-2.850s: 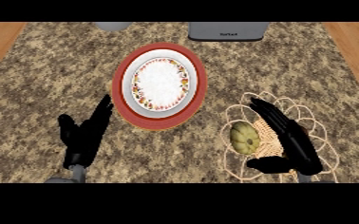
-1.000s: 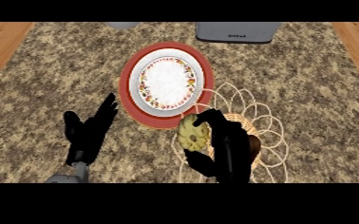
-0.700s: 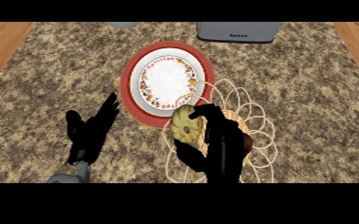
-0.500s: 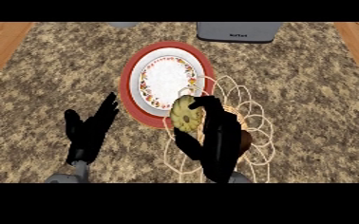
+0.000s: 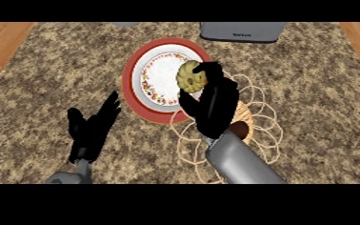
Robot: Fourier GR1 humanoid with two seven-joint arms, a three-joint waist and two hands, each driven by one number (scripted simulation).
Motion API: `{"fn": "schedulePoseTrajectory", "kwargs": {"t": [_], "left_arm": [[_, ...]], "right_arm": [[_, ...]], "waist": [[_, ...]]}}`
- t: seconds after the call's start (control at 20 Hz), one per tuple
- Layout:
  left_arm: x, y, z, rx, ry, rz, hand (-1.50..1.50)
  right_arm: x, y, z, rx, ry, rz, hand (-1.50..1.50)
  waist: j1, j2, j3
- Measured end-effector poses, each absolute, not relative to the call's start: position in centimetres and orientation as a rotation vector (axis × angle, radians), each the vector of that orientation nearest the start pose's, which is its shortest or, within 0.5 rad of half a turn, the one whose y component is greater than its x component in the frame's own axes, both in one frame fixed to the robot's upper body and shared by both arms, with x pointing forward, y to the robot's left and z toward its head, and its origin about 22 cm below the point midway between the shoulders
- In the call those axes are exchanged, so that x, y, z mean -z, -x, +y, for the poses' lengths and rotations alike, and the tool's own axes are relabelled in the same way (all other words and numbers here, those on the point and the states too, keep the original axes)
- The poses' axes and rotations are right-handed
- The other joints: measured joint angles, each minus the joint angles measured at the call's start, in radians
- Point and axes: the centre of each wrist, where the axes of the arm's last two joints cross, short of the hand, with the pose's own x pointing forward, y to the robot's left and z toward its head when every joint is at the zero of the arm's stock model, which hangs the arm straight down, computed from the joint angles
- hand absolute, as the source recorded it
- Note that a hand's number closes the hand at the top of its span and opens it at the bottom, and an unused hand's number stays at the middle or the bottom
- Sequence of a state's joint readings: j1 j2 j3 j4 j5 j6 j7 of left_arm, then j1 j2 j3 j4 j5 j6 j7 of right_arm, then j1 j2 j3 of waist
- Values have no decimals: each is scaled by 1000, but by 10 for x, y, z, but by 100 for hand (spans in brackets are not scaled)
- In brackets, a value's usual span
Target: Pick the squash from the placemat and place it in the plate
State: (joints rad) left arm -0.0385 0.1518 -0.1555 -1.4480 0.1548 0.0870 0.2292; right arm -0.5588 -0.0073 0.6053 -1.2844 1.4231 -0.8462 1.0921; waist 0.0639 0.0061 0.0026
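Observation:
In the head view my right hand [image 5: 211, 100] is curled round the yellow-green squash [image 5: 190, 75] and holds it over the right part of the plate [image 5: 158, 76], a white plate with a red rim and a flowered band. The wicker placemat [image 5: 260, 119] lies to the right of the plate, partly under my right forearm, with a brown item showing on it. My left hand [image 5: 91, 128] rests open at the lower left, fingers up, well apart from the plate.
A grey appliance [image 5: 243, 31] stands at the counter's far edge, behind the plate. A second grey object [image 5: 126, 24] peeks in at the top left. Wooden floor shows past the counter's left and right edges.
My right hand has taken the squash off the placemat and carried it up and left, from the mat to over the plate. The left hand has stayed put.

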Motion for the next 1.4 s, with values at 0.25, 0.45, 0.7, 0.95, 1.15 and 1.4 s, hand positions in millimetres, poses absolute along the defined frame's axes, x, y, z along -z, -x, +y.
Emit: {"fn": "schedulePoseTrajectory", "kwargs": {"t": [0.25,0.45,0.7,0.95,1.15,1.4], "left_arm": [[18,-248,225,63,33,-1237,0],[18,-250,226,69,38,-1242,0],[16,-251,217,83,52,-1254,0],[16,-255,217,91,59,-1255,0],[16,-253,218,87,57,-1266,0],[14,-254,220,74,41,-1250,0]], "right_arm": [[-58,-327,-40,-152,1266,-1750,150],[-51,-345,-47,-131,1265,-1639,-150],[-40,-362,-50,-155,1189,-1415,-150],[-30,-368,-51,-146,1079,-1389,-150],[-34,-370,-49,-95,1010,-1489,-150],[-40,-369,-51,33,941,-1598,-150]], "waist": [[3,4,1],[9,9,2],[25,16,2],[33,22,4],[33,22,5],[17,17,4]]}}
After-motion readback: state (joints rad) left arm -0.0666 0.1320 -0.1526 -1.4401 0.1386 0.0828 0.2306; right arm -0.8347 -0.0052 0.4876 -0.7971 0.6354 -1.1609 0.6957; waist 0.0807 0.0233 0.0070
